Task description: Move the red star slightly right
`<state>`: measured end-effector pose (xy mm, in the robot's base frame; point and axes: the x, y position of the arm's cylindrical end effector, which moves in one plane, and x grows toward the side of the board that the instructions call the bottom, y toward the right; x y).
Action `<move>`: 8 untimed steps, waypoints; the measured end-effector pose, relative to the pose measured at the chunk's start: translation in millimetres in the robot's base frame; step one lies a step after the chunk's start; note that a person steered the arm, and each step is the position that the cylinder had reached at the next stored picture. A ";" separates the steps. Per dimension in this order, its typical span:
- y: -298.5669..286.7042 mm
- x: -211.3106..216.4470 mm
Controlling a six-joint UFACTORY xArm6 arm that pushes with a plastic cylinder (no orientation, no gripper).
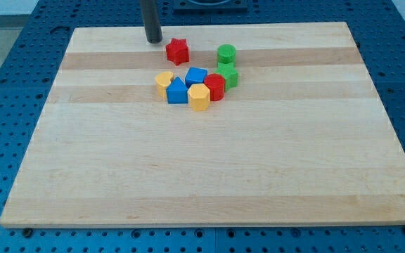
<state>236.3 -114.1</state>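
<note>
Camera view gives us the wooden surface (209, 176) filling most of the frame, on a blue perforated base (5, 56). We carry no jaws, only a dark rod, cut off at the view's top; my tip (153, 41) holds nothing and rests just left of the red star (177, 50), a small gap between them. That star sits near the view's top, apart from the cluster below: blue cube (196, 76), blue triangular block (177, 92), red cylinder (215, 87), yellow hexagonal block (199, 97), yellow heart (163, 82). One green cylinder (226, 54) stands right of the star; the lower green block (230, 76) is partly hidden.
</note>
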 end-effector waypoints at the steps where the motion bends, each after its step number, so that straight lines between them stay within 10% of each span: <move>1: 18.0 20.6; 8: 109.5 9.0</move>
